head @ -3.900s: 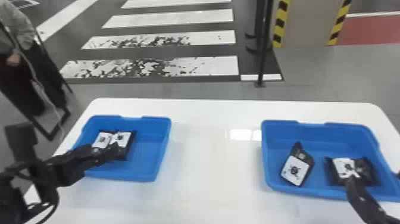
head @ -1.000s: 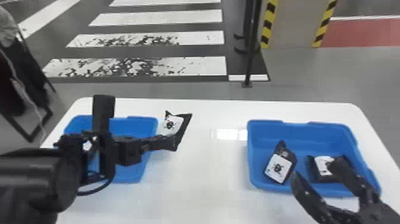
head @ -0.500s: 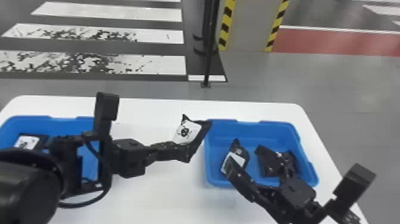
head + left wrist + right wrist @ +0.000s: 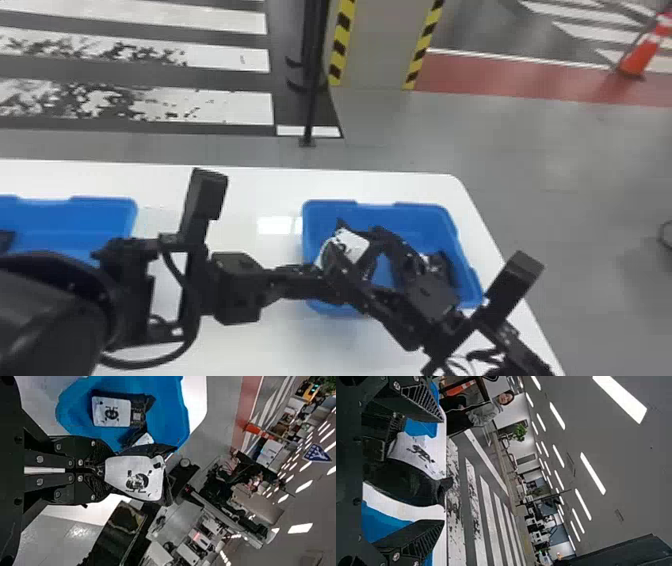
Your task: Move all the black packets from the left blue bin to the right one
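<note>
Pinching white-labelled black plastic packet [image 4: 134, 477] by one end in left gripper [image 4: 101, 470], prob leaving room for open right gripper [image 4: 443, 469].

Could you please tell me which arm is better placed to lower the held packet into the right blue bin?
Probably the right: the right gripper has open fingers either side of the packet, over the right blue bin. The left gripper holds the packet, so a handover would come first.
</note>
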Action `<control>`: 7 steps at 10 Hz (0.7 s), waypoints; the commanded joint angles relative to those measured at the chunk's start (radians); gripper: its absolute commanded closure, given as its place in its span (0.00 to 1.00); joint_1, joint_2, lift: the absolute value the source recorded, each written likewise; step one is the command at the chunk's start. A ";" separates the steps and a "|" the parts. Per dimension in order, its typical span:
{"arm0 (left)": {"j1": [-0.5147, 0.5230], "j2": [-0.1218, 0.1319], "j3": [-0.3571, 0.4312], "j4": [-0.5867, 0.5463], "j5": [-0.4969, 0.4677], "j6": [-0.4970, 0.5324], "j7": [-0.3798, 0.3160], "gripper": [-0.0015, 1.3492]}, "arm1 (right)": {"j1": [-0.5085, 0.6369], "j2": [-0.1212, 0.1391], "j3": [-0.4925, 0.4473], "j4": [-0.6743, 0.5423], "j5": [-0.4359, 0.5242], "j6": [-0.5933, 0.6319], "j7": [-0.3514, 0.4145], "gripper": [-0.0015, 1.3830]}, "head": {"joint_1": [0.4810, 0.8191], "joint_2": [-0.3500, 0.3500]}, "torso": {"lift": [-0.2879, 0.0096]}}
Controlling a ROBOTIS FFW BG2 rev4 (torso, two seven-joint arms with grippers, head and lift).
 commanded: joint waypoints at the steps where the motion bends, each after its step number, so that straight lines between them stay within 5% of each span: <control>1: -0.006 0.000 -0.017 0.007 0.010 -0.008 0.000 0.89 | -0.012 0.002 0.009 0.016 -0.009 -0.004 0.001 0.27 | 0.63 0.16 | 0.49; 2: -0.008 0.000 -0.019 0.007 0.012 -0.008 0.000 0.89 | -0.015 0.002 0.011 0.031 -0.029 -0.004 0.000 0.69 | 0.63 0.15 | 0.49; 3: -0.008 0.000 -0.017 0.007 0.014 -0.011 0.000 0.89 | -0.015 0.003 0.011 0.031 -0.029 -0.004 0.000 0.89 | 0.63 0.15 | 0.49; 6: -0.006 -0.002 -0.015 0.007 0.028 -0.020 0.003 0.89 | -0.012 0.003 0.015 0.026 -0.027 -0.004 0.001 0.92 | 0.63 0.15 | 0.49; 7: 0.006 -0.002 -0.007 0.014 0.060 -0.038 0.014 0.65 | -0.015 0.003 0.015 0.026 -0.027 -0.004 0.000 0.92 | 0.63 0.15 | 0.49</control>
